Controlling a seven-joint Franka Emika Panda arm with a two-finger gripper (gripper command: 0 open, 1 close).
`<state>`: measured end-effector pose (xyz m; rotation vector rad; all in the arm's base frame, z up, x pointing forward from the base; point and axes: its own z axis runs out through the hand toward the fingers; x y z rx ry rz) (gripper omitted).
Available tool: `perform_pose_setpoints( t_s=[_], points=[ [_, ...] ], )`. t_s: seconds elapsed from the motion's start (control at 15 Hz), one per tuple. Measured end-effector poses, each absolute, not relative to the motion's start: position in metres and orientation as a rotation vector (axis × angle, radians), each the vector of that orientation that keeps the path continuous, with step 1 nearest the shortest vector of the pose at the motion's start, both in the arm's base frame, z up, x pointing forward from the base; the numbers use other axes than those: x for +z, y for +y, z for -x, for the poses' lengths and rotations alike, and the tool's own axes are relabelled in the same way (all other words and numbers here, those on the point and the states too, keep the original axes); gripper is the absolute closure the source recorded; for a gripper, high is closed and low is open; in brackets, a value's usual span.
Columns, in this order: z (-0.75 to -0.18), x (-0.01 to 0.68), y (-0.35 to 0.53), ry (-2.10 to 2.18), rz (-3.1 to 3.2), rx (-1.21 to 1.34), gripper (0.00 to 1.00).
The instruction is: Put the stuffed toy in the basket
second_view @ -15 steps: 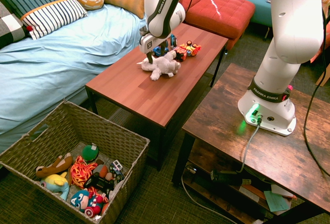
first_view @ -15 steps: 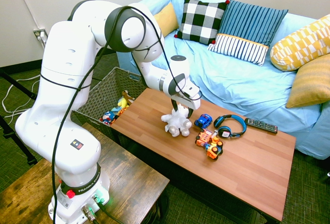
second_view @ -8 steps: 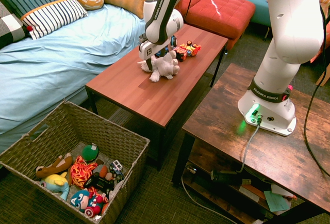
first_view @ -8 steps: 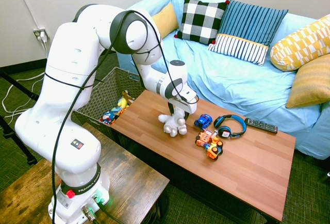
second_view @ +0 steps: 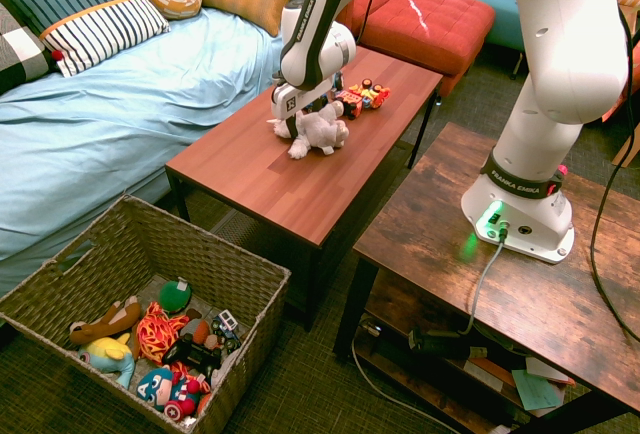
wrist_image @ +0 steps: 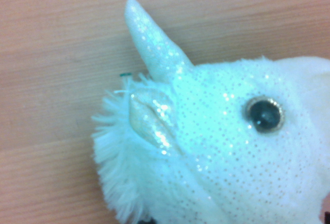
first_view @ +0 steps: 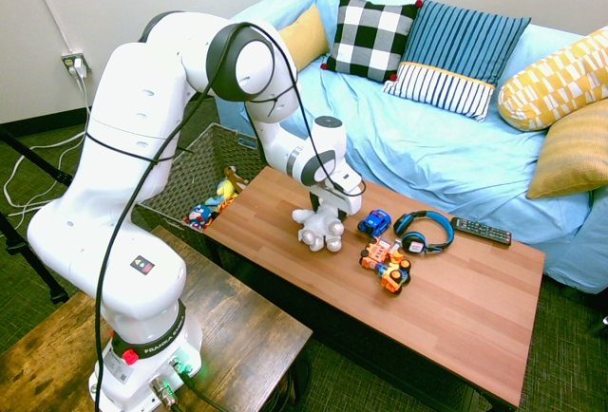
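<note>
The stuffed toy, a small white plush with a glittery horn, lies on the reddish wooden coffee table somewhat toward its basket end. From the other side the stuffed toy shows right under the arm's hand. My gripper is lowered straight onto it, open, with its dark fingers down beside the plush. The wrist view is filled by the stuffed toy's head, showing horn, ear and one eye. The basket stands on the floor off the table's end and holds several toys; in the first exterior view the basket sits behind the arm.
On the table beyond the plush lie a blue toy car, an orange toy vehicle, blue headphones and a remote. A blue sofa with cushions runs along the table. A red ottoman stands past its far end.
The gripper has come down from just above the plush onto it and shifted slightly toward the basket end. The plush has been nudged a little under the hand.
</note>
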<state>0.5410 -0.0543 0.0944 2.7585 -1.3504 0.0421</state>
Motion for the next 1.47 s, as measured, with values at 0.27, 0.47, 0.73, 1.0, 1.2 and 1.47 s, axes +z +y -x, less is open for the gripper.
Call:
perform_pose_setpoints(
  t_s=[0.27, 0.47, 0.73, 1.0, 1.2, 1.47],
  points=[
    [-0.54, 0.093, -0.05, -1.359, -2.765, 0.032, 1.0],
    [-0.54, 0.092, -0.047, -1.352, -2.768, 0.028, 1.0],
    [-0.55, 0.115, -0.026, -1.31, -2.803, 0.053, 1.0],
    [-0.565, 0.186, 0.033, -1.217, -2.85, 0.095, 1.0],
    [-0.562, 0.213, 0.118, -1.101, -2.897, 0.124, 1.0],
    [-0.551, 0.215, 0.239, -0.975, -2.981, 0.152, 1.0]
  ],
)
